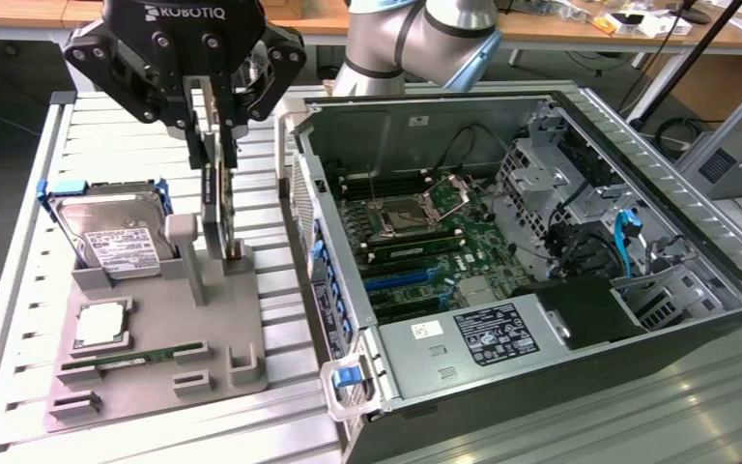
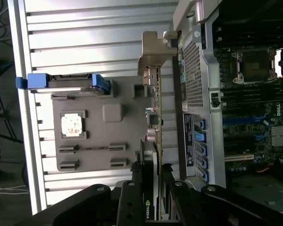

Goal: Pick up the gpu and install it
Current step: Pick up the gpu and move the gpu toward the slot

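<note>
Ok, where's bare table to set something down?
Bare table beyond the hard drive, and a strip along the tray's near edge. Tight between tray and case; the gripper holds the gpu over the tray.

You have a slatted aluminium table (image 1: 113,126) under everything; on it, at the exterior view's left, lies a grey fixture plate (image 1: 236,324); a silver hard drive (image 1: 111,237) in a blue frame (image 1: 46,188) stands propped at the plate's far end; nearer, a square processor (image 1: 100,327) sits in a recess, and a slim green memory stick (image 1: 139,359) stands on its long edge in holders just beside it; at the exterior view's right you see an open computer case (image 1: 385,126), its green motherboard (image 1: 481,256) exposed, a metal-framed processor socket (image 1: 410,215) on it, and blue cables (image 1: 626,237) by the drive bays.
</note>
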Motion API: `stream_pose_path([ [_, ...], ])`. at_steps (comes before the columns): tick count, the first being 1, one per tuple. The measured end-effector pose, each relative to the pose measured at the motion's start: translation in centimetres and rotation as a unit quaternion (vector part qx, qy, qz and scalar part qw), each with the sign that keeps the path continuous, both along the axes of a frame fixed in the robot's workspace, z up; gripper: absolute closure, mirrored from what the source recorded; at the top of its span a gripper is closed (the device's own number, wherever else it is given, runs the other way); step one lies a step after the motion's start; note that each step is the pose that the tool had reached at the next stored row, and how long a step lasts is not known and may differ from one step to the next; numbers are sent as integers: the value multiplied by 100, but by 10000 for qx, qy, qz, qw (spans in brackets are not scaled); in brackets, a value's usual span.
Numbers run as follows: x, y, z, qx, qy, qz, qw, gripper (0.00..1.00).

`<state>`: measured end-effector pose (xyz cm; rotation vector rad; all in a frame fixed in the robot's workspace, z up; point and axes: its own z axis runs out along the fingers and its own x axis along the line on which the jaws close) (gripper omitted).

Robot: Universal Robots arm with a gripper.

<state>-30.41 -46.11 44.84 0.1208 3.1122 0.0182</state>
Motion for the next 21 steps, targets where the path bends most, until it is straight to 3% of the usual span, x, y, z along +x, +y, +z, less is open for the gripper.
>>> stream_pose_path([
  [21,0,0,250,0,0,0,10000,73],
])
